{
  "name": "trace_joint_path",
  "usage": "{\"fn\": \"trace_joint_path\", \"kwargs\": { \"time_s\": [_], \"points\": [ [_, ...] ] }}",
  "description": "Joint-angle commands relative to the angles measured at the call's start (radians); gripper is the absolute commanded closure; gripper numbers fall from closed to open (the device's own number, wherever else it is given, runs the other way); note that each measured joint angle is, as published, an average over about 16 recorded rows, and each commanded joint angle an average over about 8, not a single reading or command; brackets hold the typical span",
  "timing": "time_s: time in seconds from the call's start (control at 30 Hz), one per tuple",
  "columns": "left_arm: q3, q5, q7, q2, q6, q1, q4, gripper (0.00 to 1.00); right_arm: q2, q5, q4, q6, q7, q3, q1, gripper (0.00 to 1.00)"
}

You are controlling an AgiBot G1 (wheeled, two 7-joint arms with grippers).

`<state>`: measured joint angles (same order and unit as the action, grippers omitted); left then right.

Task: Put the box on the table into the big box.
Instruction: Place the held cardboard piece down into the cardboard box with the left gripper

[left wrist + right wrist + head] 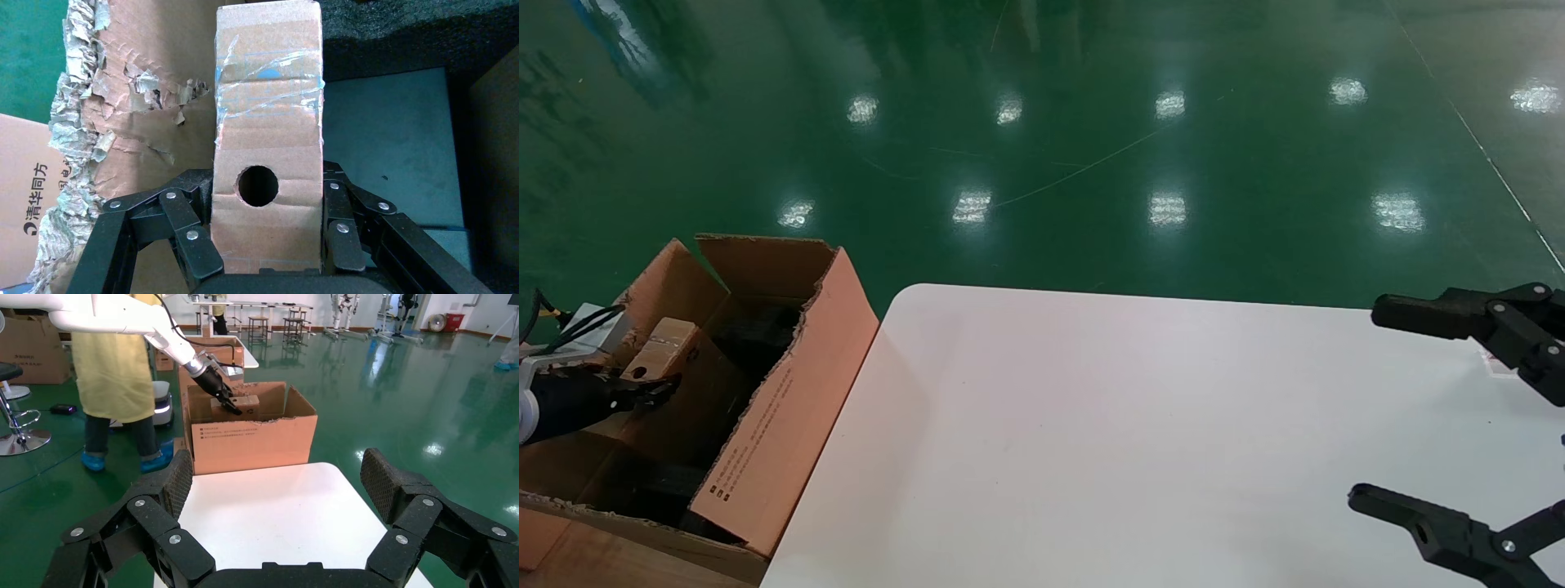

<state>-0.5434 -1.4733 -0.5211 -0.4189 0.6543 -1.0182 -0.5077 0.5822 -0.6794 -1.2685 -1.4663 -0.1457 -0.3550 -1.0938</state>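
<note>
Flaps of the big box [789, 408] half-hide the box [666, 347].

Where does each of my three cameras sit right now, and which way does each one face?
Head view: on the head, facing forward and down at the table and the big box; left tool and open right tool show.
Left wrist view: on the left arm, facing down into the big box; its fingers clamp the box.
Right wrist view: over the table, facing across to the big box; its own tool is open.
Shared: all three show the box and big box.
</note>
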Motion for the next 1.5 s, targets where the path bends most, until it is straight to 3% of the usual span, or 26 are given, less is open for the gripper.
{"fn": "trace_joint_path", "kwargs": {
  "time_s": [0.03, 0.23, 0.27, 0.3, 1.5],
  "points": [
    [-0.002, -0.006, 0.012, -0.008, 0.006, -0.016, 0.019, 0.86, 0.0, 0.0, 0.0, 0.0, 0.0, 0.0, 0.0, 0.0],
    [0.003, -0.005, 0.051, -0.022, 0.027, -0.06, 0.06, 0.11, 0.0, 0.0, 0.0, 0.0, 0.0, 0.0, 0.0, 0.0],
    [0.004, -0.004, 0.058, -0.023, 0.031, -0.066, 0.065, 0.02, 0.0, 0.0, 0.0, 0.0, 0.0, 0.0, 0.0, 0.0],
    [0.006, -0.002, 0.065, -0.024, 0.035, -0.073, 0.07, 0.0, 0.0, 0.0, 0.0, 0.0, 0.0, 0.0, 0.0, 0.0],
    [0.032, 0.012, 0.288, -0.079, 0.044, -0.215, 0.294, 0.0, 0.0, 0.0, 0.0, 0.0, 0.0, -0.001, 0.0, 0.0]
  ]
}}
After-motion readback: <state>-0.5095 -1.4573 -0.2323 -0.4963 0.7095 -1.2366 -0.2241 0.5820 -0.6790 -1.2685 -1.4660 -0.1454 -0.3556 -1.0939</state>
